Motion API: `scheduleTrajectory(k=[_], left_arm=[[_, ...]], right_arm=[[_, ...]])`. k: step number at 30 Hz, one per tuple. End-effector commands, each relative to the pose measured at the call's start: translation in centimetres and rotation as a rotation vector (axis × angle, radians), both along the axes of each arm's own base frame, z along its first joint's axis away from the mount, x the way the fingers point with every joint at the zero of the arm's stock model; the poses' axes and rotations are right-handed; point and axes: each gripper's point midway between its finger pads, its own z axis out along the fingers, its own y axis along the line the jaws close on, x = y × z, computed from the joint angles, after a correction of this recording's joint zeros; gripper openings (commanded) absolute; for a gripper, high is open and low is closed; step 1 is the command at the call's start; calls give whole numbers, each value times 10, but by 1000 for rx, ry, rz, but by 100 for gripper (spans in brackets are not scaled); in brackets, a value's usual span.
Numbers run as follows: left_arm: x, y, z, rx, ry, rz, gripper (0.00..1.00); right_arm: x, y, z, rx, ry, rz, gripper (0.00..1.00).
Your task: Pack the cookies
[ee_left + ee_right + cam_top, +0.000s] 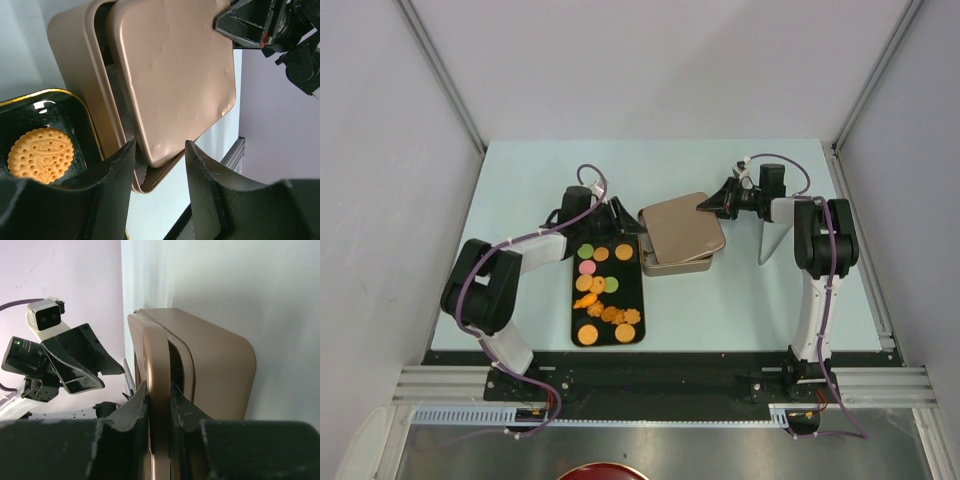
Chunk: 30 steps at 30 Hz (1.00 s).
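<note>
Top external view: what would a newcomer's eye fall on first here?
The tan lid sits askew on its tin at the middle of the table, pinched at its far right edge by the right gripper. To the left, a black tray holds the cookies, mostly orange. The left gripper hangs open at the lid's near-left corner.

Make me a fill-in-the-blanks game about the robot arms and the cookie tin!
1. The cookies lie on a ____ tray.
2. The right gripper pinches the ____ of the tin.
3. The left gripper is ____, not shut.
Missing words: black; lid; open.
</note>
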Motion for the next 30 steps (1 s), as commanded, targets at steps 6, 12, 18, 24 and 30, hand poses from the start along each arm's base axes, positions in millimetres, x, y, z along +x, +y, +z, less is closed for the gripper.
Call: scheduleTrajectory(k=[6, 12, 18, 24, 30], left_arm=[[8, 3, -5, 21, -3, 19, 46], [8, 5, -10, 30, 1, 24, 39], [8, 6, -17, 42, 18, 27, 18], [9, 11, -25, 86, 32, 45, 10], [10, 14, -31, 108, 45, 56, 34]], right_arm=[[-2, -12, -39, -149, 70, -63, 0], [-6, -18, -45, -152, 108, -70, 0], [-7, -21, -55, -156, 134, -73, 0], [-6, -25, -57, -163, 133, -80, 0], [-6, -24, -54, -159, 130, -82, 1]])
